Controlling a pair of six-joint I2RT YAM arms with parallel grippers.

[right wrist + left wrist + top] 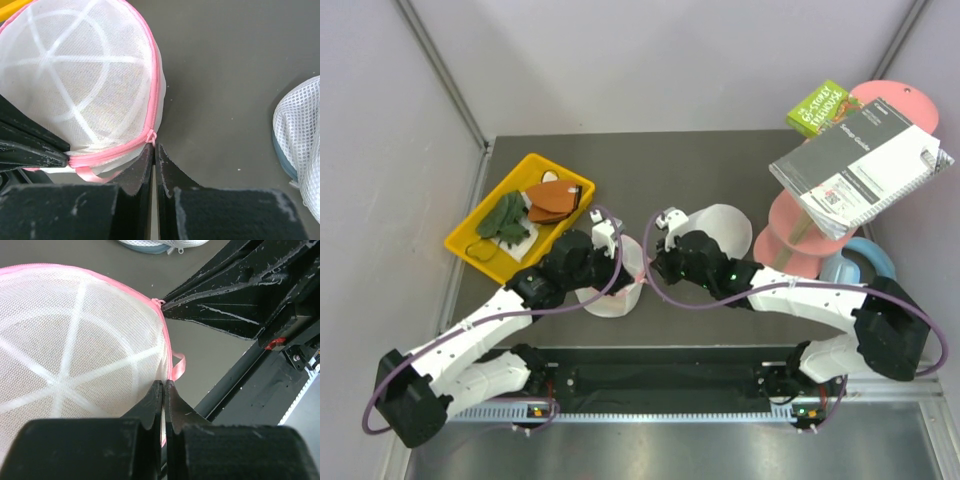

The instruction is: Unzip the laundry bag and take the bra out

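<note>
Keep left gripper [163,384] clamped on laundry bag [75,350] rim; with right gripper [154,147] clenched on zip pull [151,136] at its tips, draw along rim.

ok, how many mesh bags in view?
2: pink-rimmed bag mid-table, between left gripper and right gripper; plain white bag behind the right arm. More could be hidden under the arms.

Two titles I can read, both at the far right of my top view.
I make out "STOREY TREEHOUSE" on the green book [823,107], leading number unclear; the grey spiral booklet [860,165] reads "Setup Guide", its smaller print illegible.
</note>
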